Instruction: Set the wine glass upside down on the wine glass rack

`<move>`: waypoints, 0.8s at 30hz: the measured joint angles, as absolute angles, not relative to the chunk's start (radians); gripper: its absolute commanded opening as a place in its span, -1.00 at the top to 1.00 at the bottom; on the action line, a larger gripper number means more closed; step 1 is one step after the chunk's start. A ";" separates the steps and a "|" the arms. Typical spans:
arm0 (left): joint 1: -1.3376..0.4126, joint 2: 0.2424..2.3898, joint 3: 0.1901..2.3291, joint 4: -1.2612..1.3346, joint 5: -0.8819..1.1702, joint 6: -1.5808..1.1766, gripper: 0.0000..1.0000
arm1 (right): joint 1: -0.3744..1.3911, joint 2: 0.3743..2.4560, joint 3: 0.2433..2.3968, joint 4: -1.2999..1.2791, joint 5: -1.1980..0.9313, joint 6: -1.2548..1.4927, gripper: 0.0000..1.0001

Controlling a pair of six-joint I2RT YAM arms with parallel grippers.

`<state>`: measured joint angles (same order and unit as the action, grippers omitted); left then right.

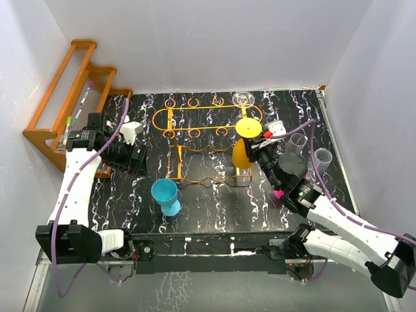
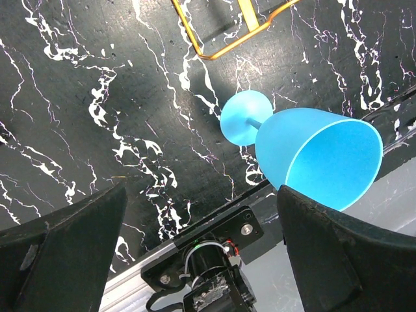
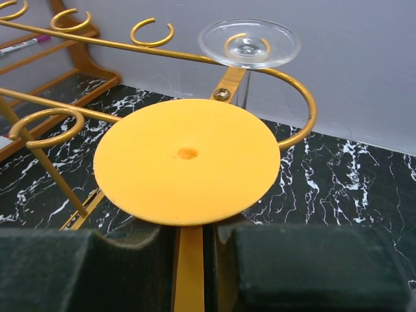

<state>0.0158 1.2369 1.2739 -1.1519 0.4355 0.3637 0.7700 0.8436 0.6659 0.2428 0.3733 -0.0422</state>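
Right hand (image 3: 190,260) clenched on inverted wine glass (image 3: 187,159) stem, just under its foot.

Robot lab cell set up for tabletop manipulation recording.

Plain white panel walls (image 1: 214,39) box in a black tabletop with white marble-style veins (image 1: 214,208). A white-and-black left robot arm (image 1: 73,188) and a matching right robot arm (image 1: 344,224) are bolted to a dark metal base rail (image 1: 208,248) at the near edge. A purple cable (image 1: 54,234) runs along the left arm, and the left wrist view shows an exposed motor with taped wiring (image 2: 208,279). Props are staged like a test set: a thin orange wire glass rack (image 1: 195,120), a stepped orange-brown wooden shelf (image 1: 65,97) by the left wall, a blue plastic goblet (image 1: 166,194), a yellow-orange plastic wine glass (image 1: 247,130).
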 measured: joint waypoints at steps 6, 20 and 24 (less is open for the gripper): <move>0.016 1.237 1.266 -1.151 0.439 0.382 -0.94 | 0.766 0.844 0.666 0.243 0.411 -0.035 0.37; 0.016 1.299 1.256 -1.211 0.570 0.488 -0.58 | 0.764 0.772 0.666 0.210 0.368 -0.003 -0.96; 0.015 1.326 1.240 -1.224 0.605 0.527 -0.55 | 0.764 0.675 0.667 0.118 0.348 0.014 -0.97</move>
